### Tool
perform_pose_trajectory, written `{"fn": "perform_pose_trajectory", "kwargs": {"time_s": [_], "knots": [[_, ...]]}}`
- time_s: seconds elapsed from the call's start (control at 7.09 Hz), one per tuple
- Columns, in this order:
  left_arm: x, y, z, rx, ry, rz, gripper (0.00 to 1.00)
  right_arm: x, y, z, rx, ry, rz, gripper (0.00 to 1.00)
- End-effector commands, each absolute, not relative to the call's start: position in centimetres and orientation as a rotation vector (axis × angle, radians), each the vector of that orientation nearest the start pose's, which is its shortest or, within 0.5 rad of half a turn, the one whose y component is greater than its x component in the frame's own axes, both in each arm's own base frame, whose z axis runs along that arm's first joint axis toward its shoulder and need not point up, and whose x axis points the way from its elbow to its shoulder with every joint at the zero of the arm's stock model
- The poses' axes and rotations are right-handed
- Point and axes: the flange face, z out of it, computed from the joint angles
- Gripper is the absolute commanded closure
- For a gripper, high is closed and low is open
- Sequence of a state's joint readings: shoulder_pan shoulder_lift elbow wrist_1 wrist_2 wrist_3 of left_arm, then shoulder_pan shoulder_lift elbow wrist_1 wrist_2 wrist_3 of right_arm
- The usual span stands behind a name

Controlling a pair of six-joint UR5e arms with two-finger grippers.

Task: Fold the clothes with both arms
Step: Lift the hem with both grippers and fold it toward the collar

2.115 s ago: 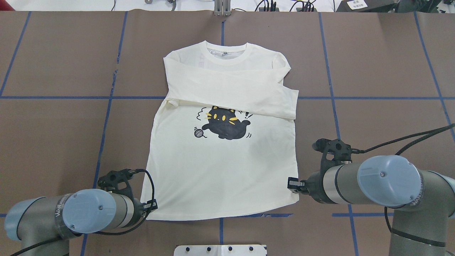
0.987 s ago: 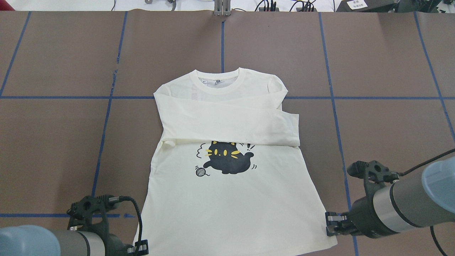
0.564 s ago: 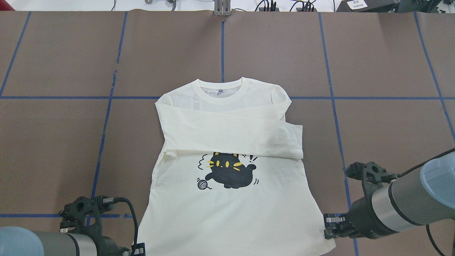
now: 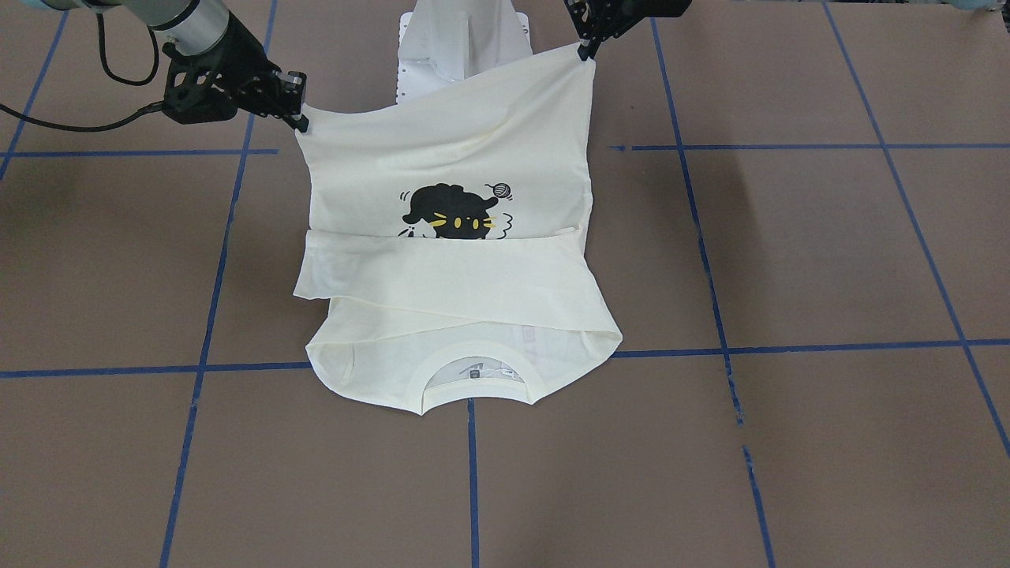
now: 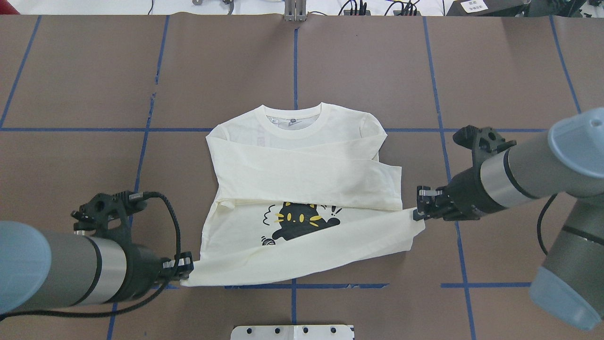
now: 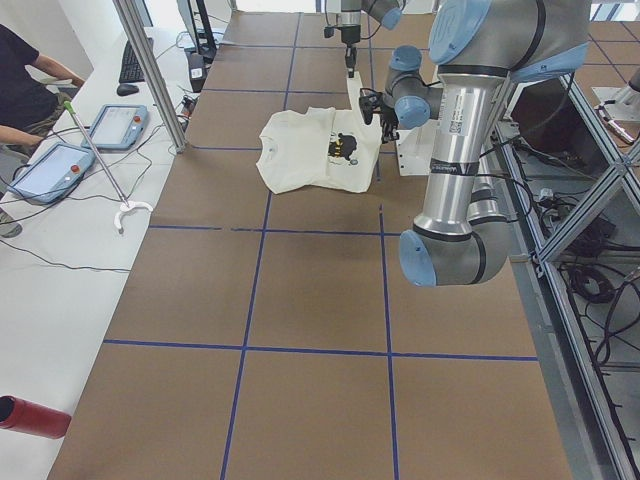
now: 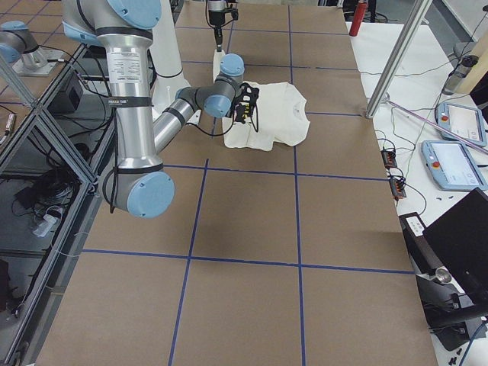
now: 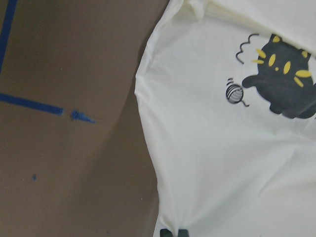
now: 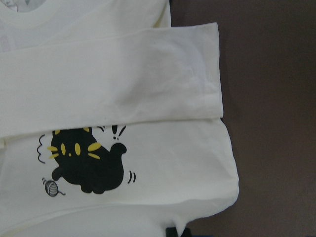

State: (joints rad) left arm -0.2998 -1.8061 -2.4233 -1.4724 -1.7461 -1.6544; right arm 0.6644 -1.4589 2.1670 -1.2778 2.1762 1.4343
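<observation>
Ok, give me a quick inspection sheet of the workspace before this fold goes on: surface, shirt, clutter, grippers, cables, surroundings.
surface: brown table with a blue tape grid, lying flat.
job's things: T-shirt print side up, collar away from the robot, both sleeves folded across the chest, hem lifted off the table.
clutter: nothing seen.
grippers: left gripper shut on one hem corner; right gripper shut on the other, further from the robot.
cables: black cable loops at the left wrist; second cable hangs by the right arm; both apart from the T-shirt.
surroundings: a person sits beside the table, two tablets in front of them.
</observation>
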Motion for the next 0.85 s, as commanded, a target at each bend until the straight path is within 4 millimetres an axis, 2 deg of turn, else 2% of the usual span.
{"fn": "perform_pose_trajectory", "kwargs": {"time_s": [0.0, 0.14, 0.28, 0.42, 0.56, 0.71], "knots": [[37.2, -30.2, 21.1, 0.025, 0.948, -0.315, 1.0, -32.2, -41.6, 28.2, -0.082, -1.118, 0.216, 1.0], [38.9, -32.5, 22.0, 0.03, 0.913, -0.346, 1.0, -33.9, -44.0, 27.6, -0.076, -1.114, 0.227, 1.0], [40.3, -35.3, 21.9, 0.042, 0.896, -0.38, 1.0, -35.0, -46.3, 27.8, -0.076, -1.099, 0.247, 1.0], [39.9, -38.5, 21.7, 0.092, 0.878, -0.371, 1.0, -35.8, -48.2, 27.8, -0.075, -1.088, 0.264, 1.0], [37.9, -41.0, 22.1, 0.122, 0.865, -0.412, 1.0, -35.6, -50.5, 28.4, -0.071, -1.072, 0.294, 1.0], [37.7, -42.9, 23.5, 0.136, 0.828, -0.421, 1.0, -35.1, -52.2, 29.5, -0.063, -1.05, 0.304, 1.0]]}}
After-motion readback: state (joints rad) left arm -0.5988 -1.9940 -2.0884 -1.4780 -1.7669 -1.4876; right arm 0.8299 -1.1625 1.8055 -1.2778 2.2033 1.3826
